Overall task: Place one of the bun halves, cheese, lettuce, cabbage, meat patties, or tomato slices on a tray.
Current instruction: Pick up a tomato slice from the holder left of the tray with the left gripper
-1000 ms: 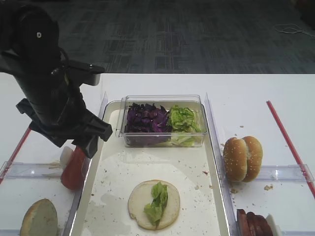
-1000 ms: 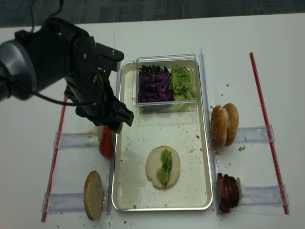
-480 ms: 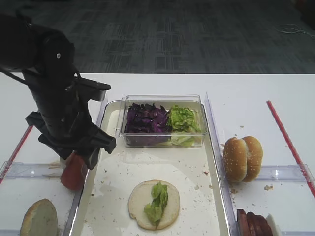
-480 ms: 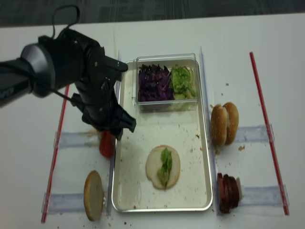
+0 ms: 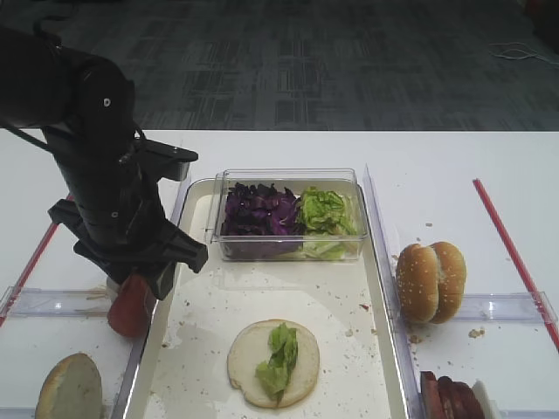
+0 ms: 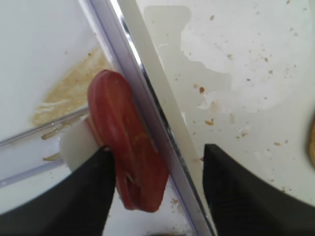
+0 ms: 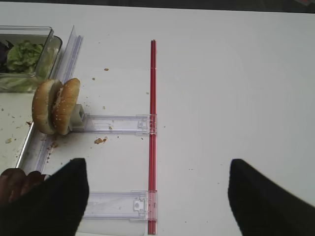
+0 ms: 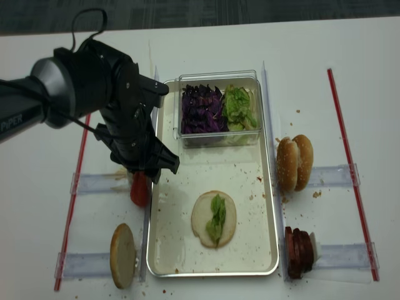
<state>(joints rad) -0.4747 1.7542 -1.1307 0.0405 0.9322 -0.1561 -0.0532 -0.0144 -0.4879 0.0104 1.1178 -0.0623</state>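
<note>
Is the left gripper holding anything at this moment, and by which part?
Nothing yet. The left gripper is open, one finger on each side of the upright tomato slices, not clamped on them.

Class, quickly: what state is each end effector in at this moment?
Left end effector: open, its fingers straddling the tomato slices beside the tray, nothing gripped yet.
Right end effector: open, holding nothing.

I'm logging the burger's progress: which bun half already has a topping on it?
The flat bun half lying cut face up inside the tray; lettuce rests on it. The bun halves outside the tray are bare.
</note>
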